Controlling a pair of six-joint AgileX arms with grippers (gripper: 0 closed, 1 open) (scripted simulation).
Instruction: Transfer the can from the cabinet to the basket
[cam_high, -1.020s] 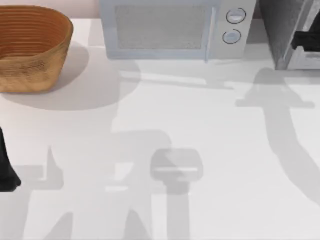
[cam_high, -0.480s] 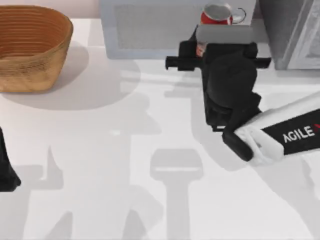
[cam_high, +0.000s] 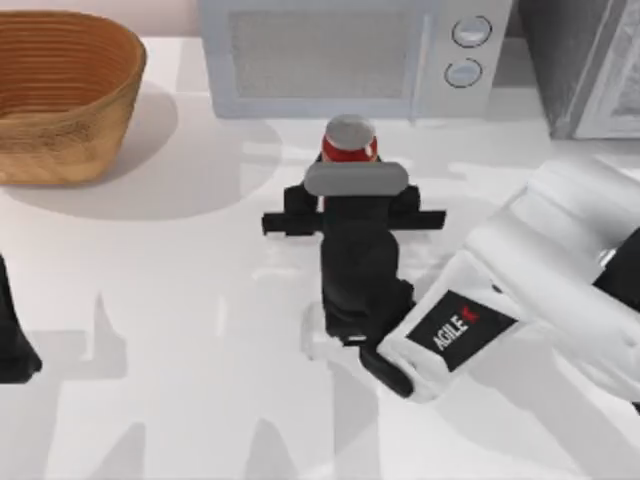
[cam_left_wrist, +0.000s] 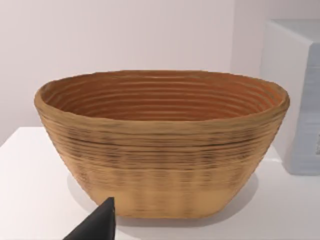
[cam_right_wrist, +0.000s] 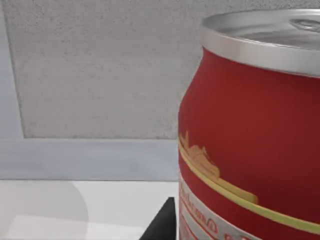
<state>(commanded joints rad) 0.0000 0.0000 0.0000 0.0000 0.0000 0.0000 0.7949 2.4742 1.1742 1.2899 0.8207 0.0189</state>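
Mid-desk, just in front of the white microwave, the small red cylindrical can with silver top (cam_high: 348, 140) stands upright, held by the right gripper (cam_high: 352, 165), whose black fingers are closed on its sides. In the right wrist view the can (cam_right_wrist: 250, 145) shows a smooth glossy red body, a thin yellow band, a pale label lower down and a brushed metal rim. Behind it is the speckled grey window panel of the boxy white microwave (cam_high: 355, 55), which has two round knobs at its right end. The right arm, glossy white shell with a black wrist, reaches in from the top view's right.

At the far right rear corner sits the dark grey speckled boxy cabinet with a pale framed door (cam_high: 585, 65), well apart from the can. At the far left rear stands the large oval tan woven wicker basket (cam_high: 60, 120), ribbed inside, coarse banded weave outside (cam_left_wrist: 160, 145), also well apart from the can.

The left gripper (cam_high: 12, 345) is parked at the left edge of the smooth white desk (cam_high: 180, 280); cannot tell how its fingers stand.
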